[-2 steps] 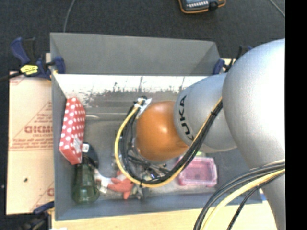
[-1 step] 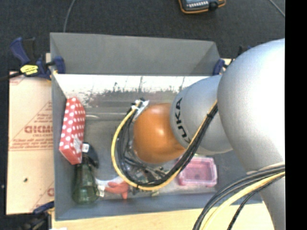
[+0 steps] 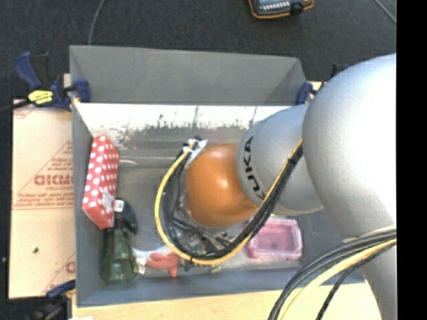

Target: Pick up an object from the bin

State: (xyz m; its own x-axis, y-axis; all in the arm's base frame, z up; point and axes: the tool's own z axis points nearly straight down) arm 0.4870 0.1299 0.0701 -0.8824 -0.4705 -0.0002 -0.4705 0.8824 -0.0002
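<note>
- The arm (image 3: 347, 145) comes in over the right rim of the bin (image 3: 187, 79) and blocks most of that side.
- Its orange cover (image 3: 213, 185) and looped cables (image 3: 163, 199) sit over the middle of the floor.
- A red box with white dots (image 3: 101, 179) lies along the left wall, with a dark green bottle (image 3: 118, 252) in the near left corner.
- A small red thing (image 3: 162, 261) and a pink tub (image 3: 275, 240) line the near wall.
- A bare strip of floor runs along the far wall.

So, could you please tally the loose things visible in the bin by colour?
Red: 2 (white-dotted box, small red piece)
Green: 1 (bottle)
Pink: 1 (tub)
Total: 4 in view; the arm covers the middle of the bin.
</note>
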